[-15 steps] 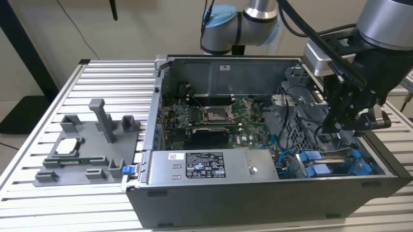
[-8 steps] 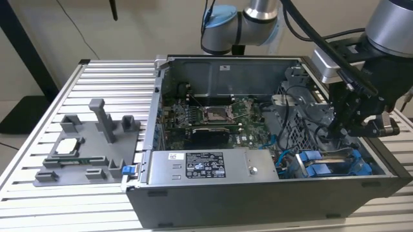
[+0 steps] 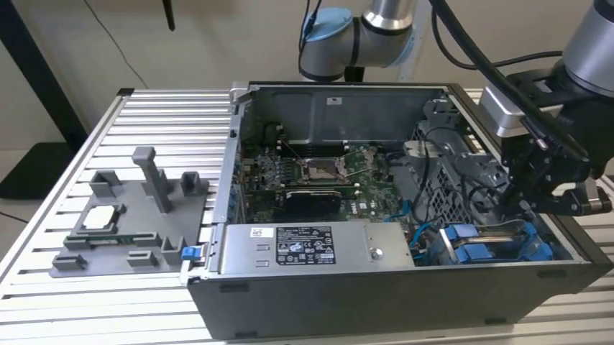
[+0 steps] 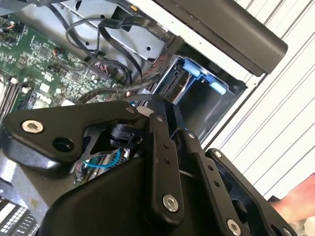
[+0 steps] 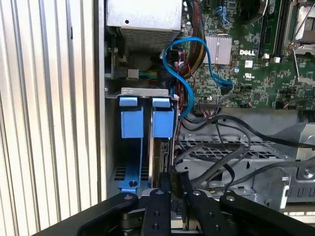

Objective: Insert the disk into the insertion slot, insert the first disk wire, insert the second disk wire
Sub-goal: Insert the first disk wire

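Your hand (image 5: 173,178) sits right at the open end of the drive cage (image 5: 133,92). It's lined up with the slot (image 5: 165,94) on the motherboard side. The hand is clamped.

The disk (image 5: 161,157) shows edge-on in the first wrist view. It's a thin dark strip running from the hand into that slot, under a blue tab (image 5: 163,118). How deep it's seated, you can't tell. The bay beside it, on the outer-wall side, has a second blue tab (image 5: 130,120) and a blue rail (image 5: 129,183) over a perforated floor.

A blue cable (image 5: 189,96) loops from the motherboard (image 5: 256,73) down past the cage's edge. Black cables (image 5: 221,118) cross the metal grille (image 5: 211,147) just beside the hand.

In the exterior view your arm (image 3: 384,18) reaches over the open case (image 3: 384,302). It comes down at the case's front corner on the exterior view's right, where the blue cage parts are. The grey power-supply box (image 3: 307,248) lies just beside the cage, toward the exterior view's left.

The case stands on the slatted tabletop (image 3: 154,122). On the tabletop, to the exterior view's left of the case, is a grey fixture (image 3: 144,237). It has an upright post (image 3: 147,176) and a chip (image 3: 101,218) lying on it, well apart from the hand.
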### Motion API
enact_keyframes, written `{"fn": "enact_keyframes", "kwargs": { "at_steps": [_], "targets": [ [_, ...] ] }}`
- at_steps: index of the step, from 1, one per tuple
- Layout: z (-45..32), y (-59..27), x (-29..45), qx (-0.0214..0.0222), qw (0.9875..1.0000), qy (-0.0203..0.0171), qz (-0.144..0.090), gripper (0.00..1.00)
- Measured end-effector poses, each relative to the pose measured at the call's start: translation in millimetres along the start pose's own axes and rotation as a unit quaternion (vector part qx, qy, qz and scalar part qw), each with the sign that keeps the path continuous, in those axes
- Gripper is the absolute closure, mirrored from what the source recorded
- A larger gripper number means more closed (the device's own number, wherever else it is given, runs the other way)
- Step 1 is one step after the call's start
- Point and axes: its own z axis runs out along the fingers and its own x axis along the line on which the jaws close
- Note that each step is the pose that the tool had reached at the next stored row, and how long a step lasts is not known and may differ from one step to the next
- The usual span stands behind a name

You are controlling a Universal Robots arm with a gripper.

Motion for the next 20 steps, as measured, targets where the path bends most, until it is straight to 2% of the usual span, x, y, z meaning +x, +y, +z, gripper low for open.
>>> {"fn": "enact_keyframes", "kwargs": {
  "at_steps": [9, 14, 20],
  "targets": [
    [2.9, -4.2, 0.6, -0.0003, 1.0, -0.0005, 0.0, 1.0],
    [10.5, -11.8, 1.3, -0.0024, 1.0, 0.0004, 0.0, 1.0],
    [20.8, -13.3, 0.9, -0.0026, 1.0, 0.0036, 0.0, 1.0]
  ]
}}
